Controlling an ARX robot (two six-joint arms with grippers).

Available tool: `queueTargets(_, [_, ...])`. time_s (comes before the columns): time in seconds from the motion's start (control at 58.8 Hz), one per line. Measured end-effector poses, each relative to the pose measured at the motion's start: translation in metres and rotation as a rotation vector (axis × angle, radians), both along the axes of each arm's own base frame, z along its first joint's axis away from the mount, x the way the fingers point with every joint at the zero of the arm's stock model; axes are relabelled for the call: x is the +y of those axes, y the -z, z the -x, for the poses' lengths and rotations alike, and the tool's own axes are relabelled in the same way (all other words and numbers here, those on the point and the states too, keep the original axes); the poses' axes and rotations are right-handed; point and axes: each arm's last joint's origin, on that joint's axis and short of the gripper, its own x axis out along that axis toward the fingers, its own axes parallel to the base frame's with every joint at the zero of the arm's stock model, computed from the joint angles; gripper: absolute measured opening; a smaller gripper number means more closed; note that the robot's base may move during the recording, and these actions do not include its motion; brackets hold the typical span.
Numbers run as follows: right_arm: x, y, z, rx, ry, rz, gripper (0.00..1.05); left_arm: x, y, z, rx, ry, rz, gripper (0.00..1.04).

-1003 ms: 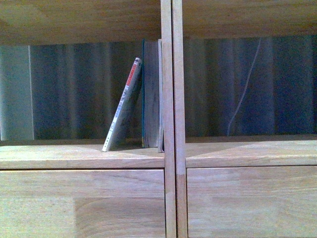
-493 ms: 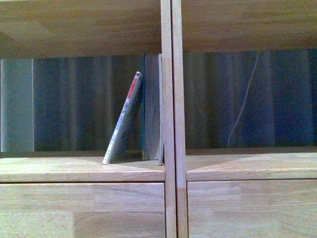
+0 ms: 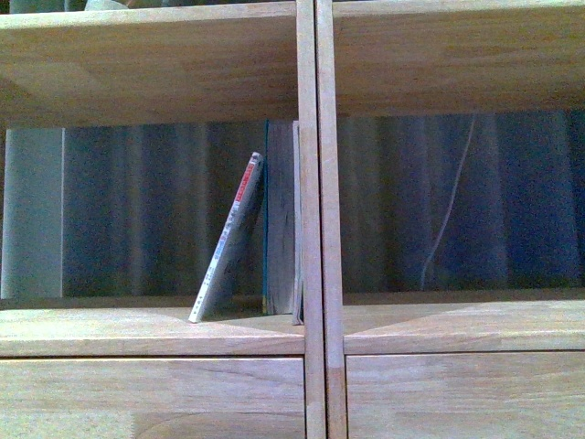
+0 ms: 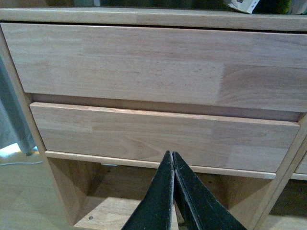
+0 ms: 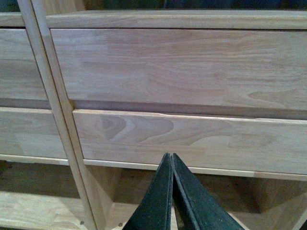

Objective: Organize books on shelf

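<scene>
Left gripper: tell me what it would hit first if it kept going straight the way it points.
Probably the lower light-wood drawer front. The shut black left gripper has its tips level with that panel's bottom edge, just above the open cubby. Depth is unclear, so it might instead slip under into the cubby.

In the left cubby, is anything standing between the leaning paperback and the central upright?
Yes. In the front view, taller teal-edged books stand upright between the thin paperback and the central upright, pressed against the upright. The paperback's top leans on them.

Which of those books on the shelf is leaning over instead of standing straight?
The thin pale paperback with the red block on its spine; it tilts against the teal-edged books, which stand upright by the central upright.
</scene>
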Motion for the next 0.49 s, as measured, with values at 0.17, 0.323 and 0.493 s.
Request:
queueTargets(0.17, [0.000, 0.000, 0.000, 0.000, 0.000, 0.000, 0.03, 0.000, 0.000, 0.003, 0.002, 0.000, 0.000, 0.03])
queueTargets(0.323, [0.000, 0.000, 0.000, 0.000, 0.000, 0.000, 0.09, 0.000, 0.005, 0.011, 0.034, 0.000, 0.000, 0.03])
queueTargets(0.493, [0.000, 0.000, 0.000, 0.000, 0.000, 0.000, 0.39, 0.000, 0.003, 0.015, 0.007, 0.000, 0.000, 0.15])
